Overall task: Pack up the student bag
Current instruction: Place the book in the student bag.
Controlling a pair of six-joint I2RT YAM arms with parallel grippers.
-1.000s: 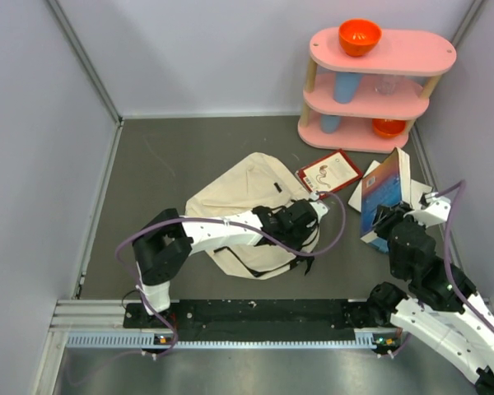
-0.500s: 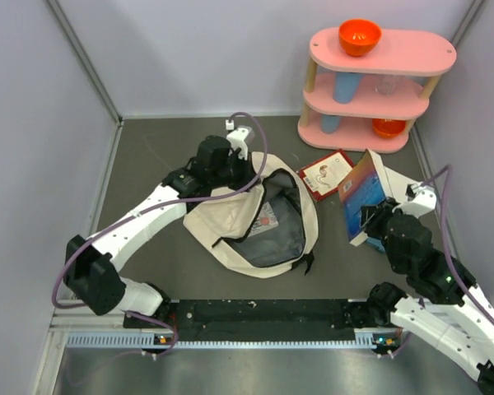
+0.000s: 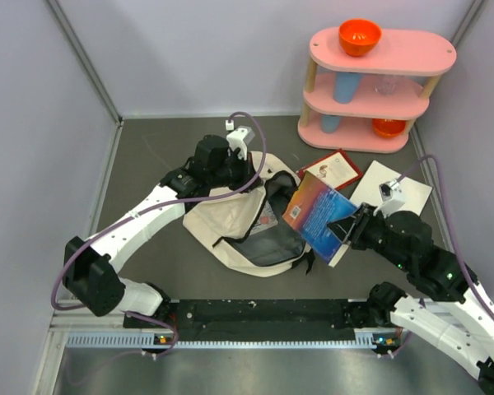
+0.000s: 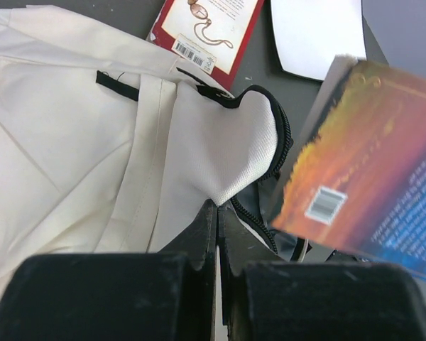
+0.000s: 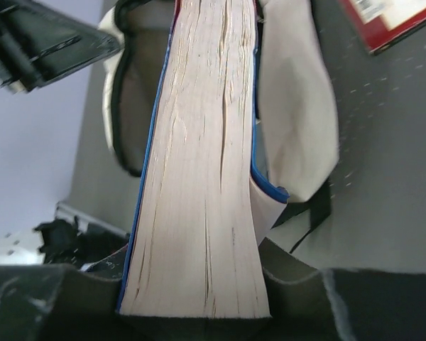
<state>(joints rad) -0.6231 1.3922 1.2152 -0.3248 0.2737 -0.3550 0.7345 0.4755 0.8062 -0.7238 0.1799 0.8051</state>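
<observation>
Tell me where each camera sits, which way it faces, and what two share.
Top external: above and behind the arm bases, looking down on the table; both arms show.
Left wrist: on the left arm, facing down past the left gripper, shut on the student bag at its rim.
Right wrist: on the right arm, facing along the book and its page edge toward the bag's mouth; the right gripper clamps the book.
Shared: both wrist views catch the book and the red booklet.
</observation>
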